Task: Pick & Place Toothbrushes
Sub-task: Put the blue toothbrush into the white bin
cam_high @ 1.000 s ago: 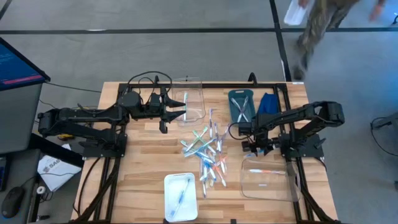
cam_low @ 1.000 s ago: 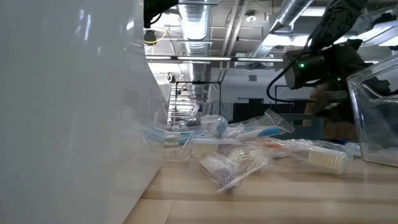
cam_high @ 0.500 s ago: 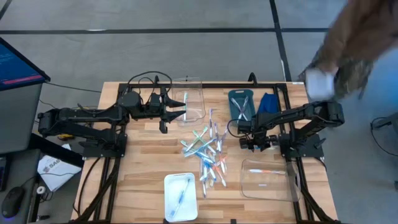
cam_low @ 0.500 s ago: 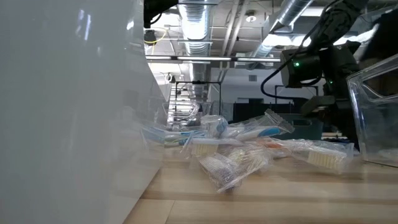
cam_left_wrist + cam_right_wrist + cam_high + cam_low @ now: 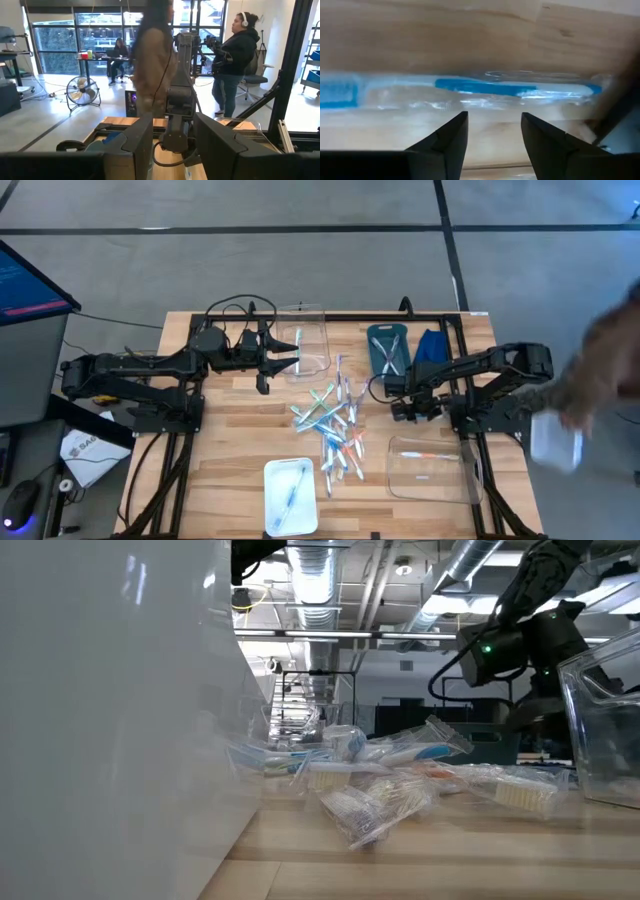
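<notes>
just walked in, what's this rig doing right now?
It is sorting toothbrushes from a loose pile mid-table into containers. The right gripper hangs low beside the pile, fingers open and empty; its wrist camera looks down on a wrapped blue toothbrush on the wood. The left gripper waits, fingers open, over the clear bin at the far side. The clear tray and white tray at the near edge each already hold a brush. A blurred person passes on the right.
</notes>
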